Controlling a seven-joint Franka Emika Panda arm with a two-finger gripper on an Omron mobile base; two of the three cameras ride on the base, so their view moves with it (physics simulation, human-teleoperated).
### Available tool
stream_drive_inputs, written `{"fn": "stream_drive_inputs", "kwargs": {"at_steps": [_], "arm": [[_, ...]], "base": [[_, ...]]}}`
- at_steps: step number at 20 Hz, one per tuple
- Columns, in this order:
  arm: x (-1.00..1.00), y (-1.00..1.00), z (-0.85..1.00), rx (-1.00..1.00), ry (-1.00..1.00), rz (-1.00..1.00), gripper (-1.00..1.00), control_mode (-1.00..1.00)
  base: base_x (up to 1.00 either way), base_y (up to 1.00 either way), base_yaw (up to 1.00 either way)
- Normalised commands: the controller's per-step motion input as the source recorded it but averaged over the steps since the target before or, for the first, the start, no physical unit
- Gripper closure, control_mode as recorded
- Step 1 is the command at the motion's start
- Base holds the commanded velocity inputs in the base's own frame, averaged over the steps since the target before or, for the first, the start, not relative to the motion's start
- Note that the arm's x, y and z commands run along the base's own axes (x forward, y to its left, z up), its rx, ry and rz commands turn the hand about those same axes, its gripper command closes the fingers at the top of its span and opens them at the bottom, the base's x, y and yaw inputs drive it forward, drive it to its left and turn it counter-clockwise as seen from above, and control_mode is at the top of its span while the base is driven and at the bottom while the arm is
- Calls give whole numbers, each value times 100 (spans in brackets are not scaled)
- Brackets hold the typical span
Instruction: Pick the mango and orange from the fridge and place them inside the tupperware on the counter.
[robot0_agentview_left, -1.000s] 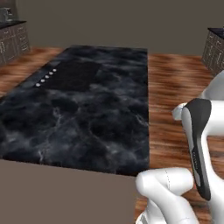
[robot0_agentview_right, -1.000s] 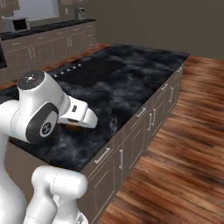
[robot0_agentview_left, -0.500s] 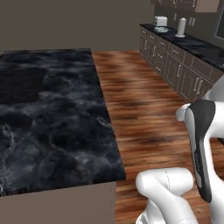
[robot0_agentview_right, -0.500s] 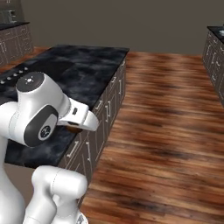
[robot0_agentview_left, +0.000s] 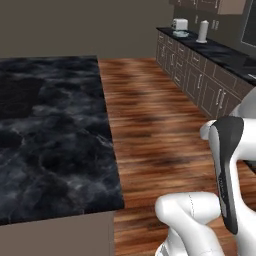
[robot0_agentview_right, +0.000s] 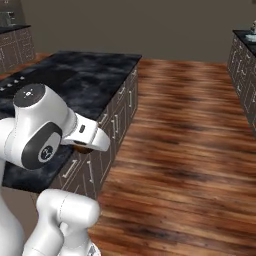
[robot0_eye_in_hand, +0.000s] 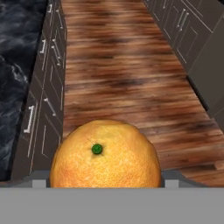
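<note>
Carrying round dimpled orange (robot0_eye_in_hand: 105, 155) clamped in my jaws; far-right black marble bench (robot0_agentview_left: 220, 54) ahead, drop-off and mango pending.

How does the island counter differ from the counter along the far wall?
The island counter lies close beside the robot, with a cooktop; the wall counter stands across the wood floor and carries a toaster and a white canister. Both have black marble tops over brown cabinets.

Orange (robot0_eye_in_hand: 105, 155) w/ green stem dot, counter (robot0_agentview_left: 50, 130) black, prob. white-veined.
</note>
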Motion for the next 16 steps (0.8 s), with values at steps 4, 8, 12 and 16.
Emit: {"fn": "stream_drive_inputs", "kwargs": {"at_steps": [4,8,12,16], "arm": [[0,0,0,0,0,0,100,100],[0,0,0,0,0,0,100,100],[0,0,0,0,0,0,100,100],[0,0,0,0,0,0,100,100]], "base": [[21,-100,-4],[28,-92,-3],[90,-51,6],[100,-40,21]]}}
